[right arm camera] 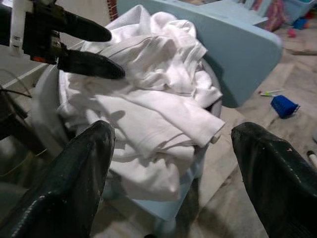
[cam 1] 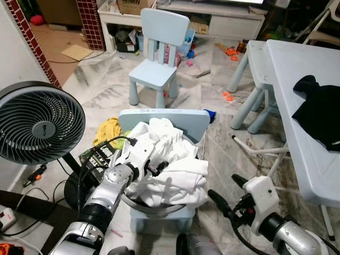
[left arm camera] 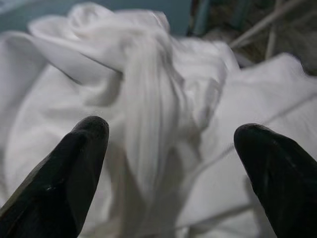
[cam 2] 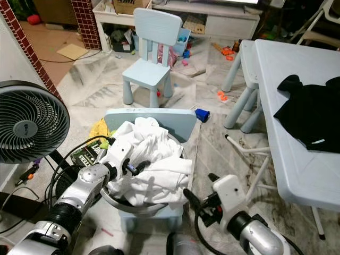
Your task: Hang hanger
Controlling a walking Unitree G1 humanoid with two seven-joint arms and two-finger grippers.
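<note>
While no hanger can be made out, a heap of crumpled white cloth [cam 1: 164, 164] is piled in a grey round basin [cam 2: 139, 206] on a low pale-blue plastic chair [cam 1: 169, 119]. Over its near-left edge the left gripper [cam 2: 137, 167] is held — fingers apart, empty — so searching seems under way; the right gripper [cam 1: 226, 195] hovers parted beside the basin, empty.

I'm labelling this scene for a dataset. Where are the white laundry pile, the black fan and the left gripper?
white laundry pile [cam 1: 170, 170], left eye view, on a folded sheet near its middle.
black fan [cam 1: 38, 123], left eye view, on the grille.
left gripper [right arm camera: 104, 52], right wrist view, between the fingertips.
</note>
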